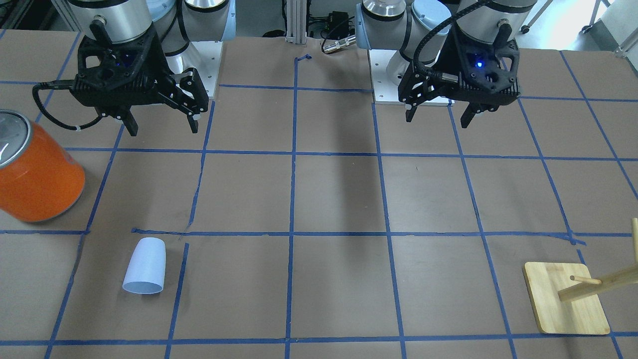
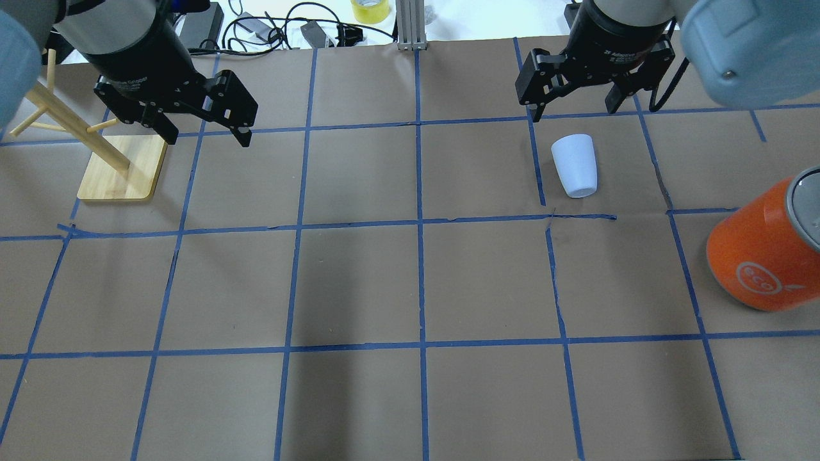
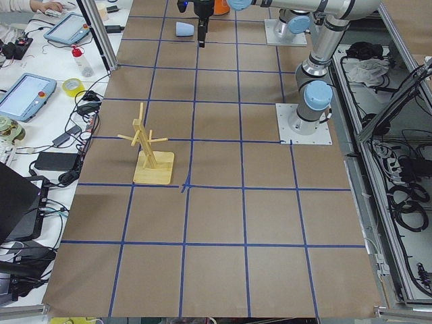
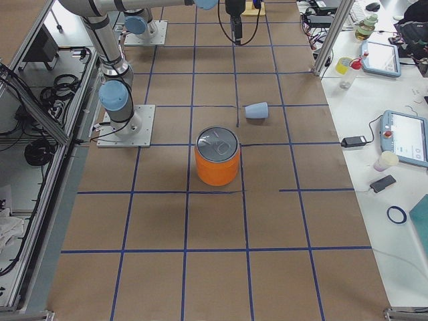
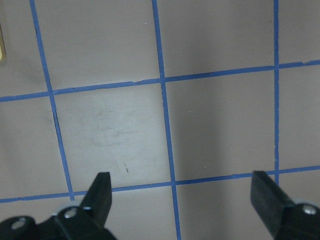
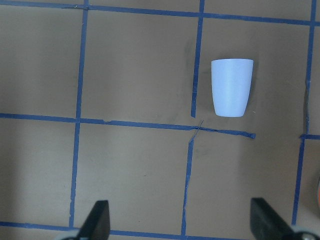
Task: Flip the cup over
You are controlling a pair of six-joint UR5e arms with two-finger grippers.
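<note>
The cup (image 1: 144, 267) lies on its side on the brown counter (image 1: 339, 199), inside one of the blue-taped squares. It is near the big orange can (image 1: 37, 174), on the can's side toward the robot's left arm, and a little farther out from the robot's base than the can is. Cup and can stand clearly apart, not touching. The cup's wide rim points away from the robot and its narrow end points back toward it. I think the closed bottom is what faces the robot, though the side cameras show the cup too small to be sure.

The right tool (image 1: 163, 128) hangs in the air above the counter, off to that same side of the can. Its two black fingers are spread wide with nothing between them, and it is clear of the cup. Its own wrist camera looks down on the cup (image 6: 231, 87) lying beyond the parted fingertips.

The left tool (image 1: 438, 121) is well apart from the can, over the other half of the counter. It is also spread wide and empty, with only bare paper and tape below it. Farther still from the can stands a wooden peg rack (image 1: 565, 299) on its flat base.
</note>
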